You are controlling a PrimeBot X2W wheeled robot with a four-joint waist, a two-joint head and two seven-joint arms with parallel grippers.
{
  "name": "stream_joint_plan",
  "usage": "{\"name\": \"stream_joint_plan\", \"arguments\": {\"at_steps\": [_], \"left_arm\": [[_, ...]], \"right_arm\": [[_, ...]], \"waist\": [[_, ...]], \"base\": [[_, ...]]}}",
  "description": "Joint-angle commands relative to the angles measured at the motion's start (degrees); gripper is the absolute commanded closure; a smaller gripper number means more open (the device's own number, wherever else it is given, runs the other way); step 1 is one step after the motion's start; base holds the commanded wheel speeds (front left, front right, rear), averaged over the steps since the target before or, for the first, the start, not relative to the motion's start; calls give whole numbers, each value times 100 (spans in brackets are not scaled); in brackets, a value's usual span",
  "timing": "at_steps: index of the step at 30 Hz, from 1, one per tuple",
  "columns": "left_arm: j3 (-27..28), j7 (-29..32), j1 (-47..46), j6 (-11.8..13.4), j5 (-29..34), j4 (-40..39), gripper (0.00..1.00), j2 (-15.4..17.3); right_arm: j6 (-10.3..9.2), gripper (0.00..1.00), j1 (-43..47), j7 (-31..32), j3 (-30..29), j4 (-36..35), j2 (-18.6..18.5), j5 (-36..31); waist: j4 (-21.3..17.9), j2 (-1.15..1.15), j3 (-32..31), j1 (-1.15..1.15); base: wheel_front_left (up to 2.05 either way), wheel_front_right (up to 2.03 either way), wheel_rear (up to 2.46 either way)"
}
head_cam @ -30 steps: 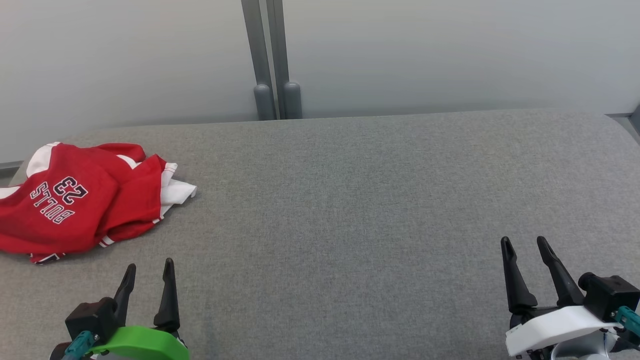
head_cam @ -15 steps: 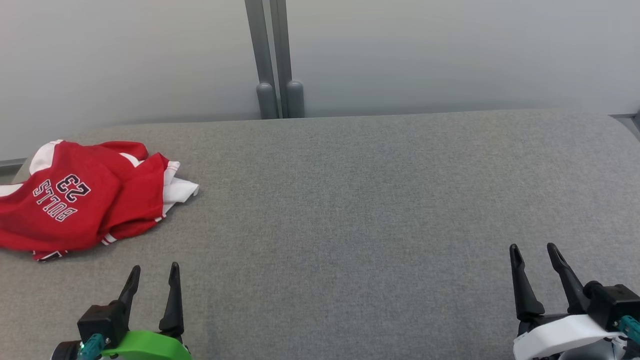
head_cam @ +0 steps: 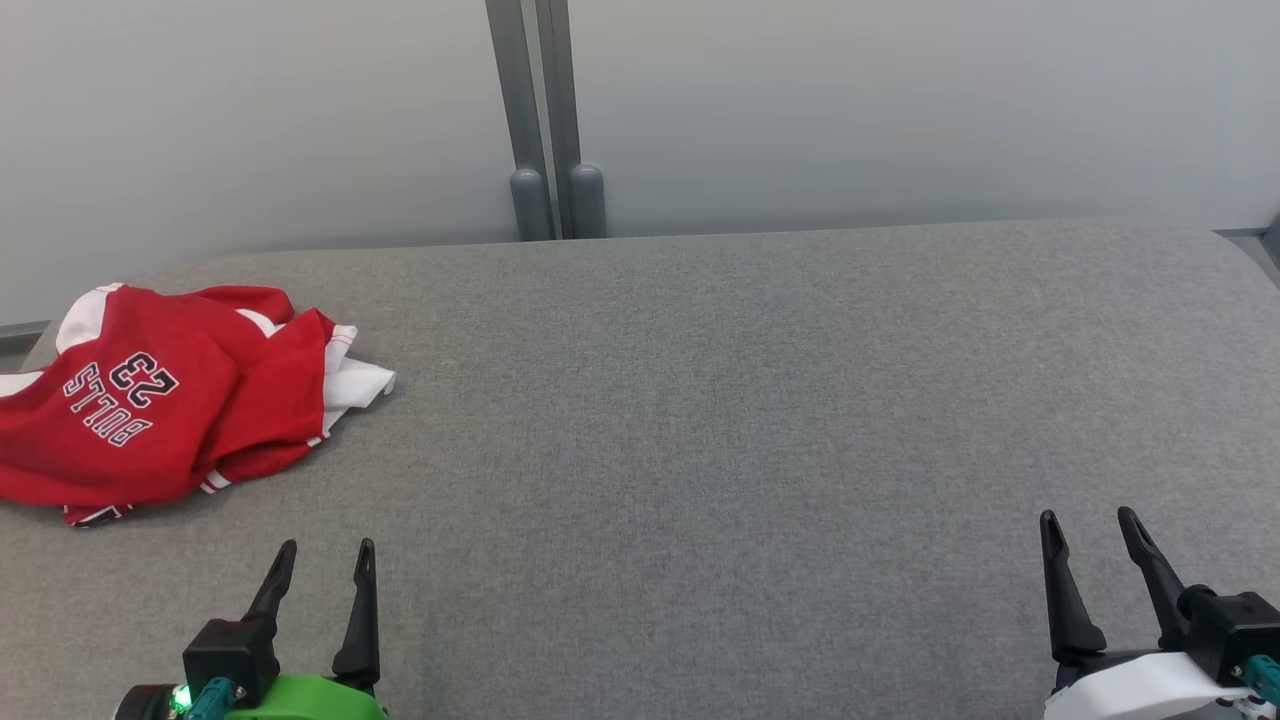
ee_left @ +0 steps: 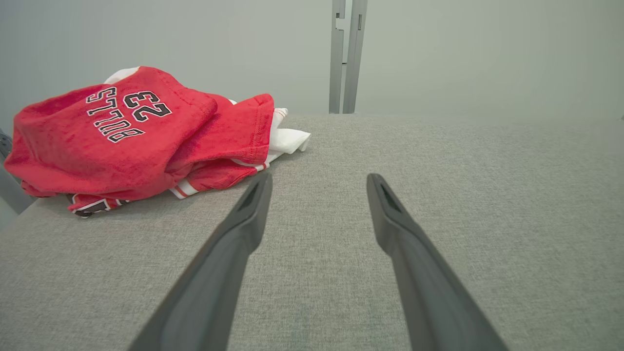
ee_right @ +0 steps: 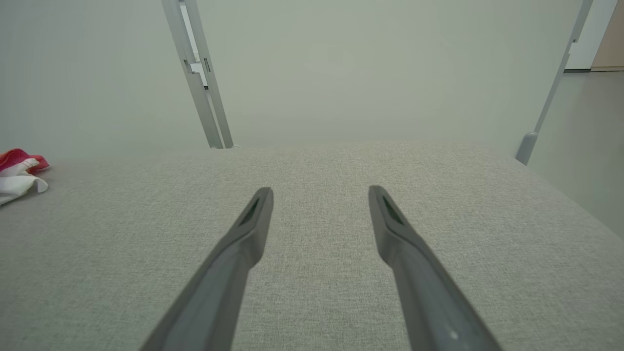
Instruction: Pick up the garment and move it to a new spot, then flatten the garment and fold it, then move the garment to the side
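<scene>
I face a grey double post [head_cam: 540,110], upright at the back, with two rounded grey caps [head_cam: 548,203] at its base. Pale matte wall panels [head_cam: 900,100] run either side of it. In front of the post lies a wide grey fabric surface [head_cam: 720,400] with rounded far corners. Far right of the post stands a slimmer post [ee_right: 553,92], with grey floor [ee_right: 585,161] beside it. Light soft, even.

Right jaws apart — grey cushion [ee_right: 453,209], garment [ee_right: 18,174] (red, white) far left

The left claw [head_cam: 327,548] and right claw [head_cam: 1087,516] are hovering low, both pointing forward, jaws gaping wide, gripping nothing.
</scene>
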Motion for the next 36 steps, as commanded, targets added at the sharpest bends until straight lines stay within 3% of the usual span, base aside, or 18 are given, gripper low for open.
{"name": "stream_joint_plan", "arguments": {"at_steps": [1, 36], "left_arm": [[11, -47, 59, -13, 153, 14, 0, 34], [235, -48, -50, -18, 25, -2, 0, -65]], "right_arm": [[2, 0, 76, -43, -22, -8, -8, -122], [2, 0, 70, -56, -133, -79, -23, -61]], "waist": [[2, 0, 6, 0], [200, 0, 61, 0]], "base": [[0, 0, 0], [0, 0, 0]]}}
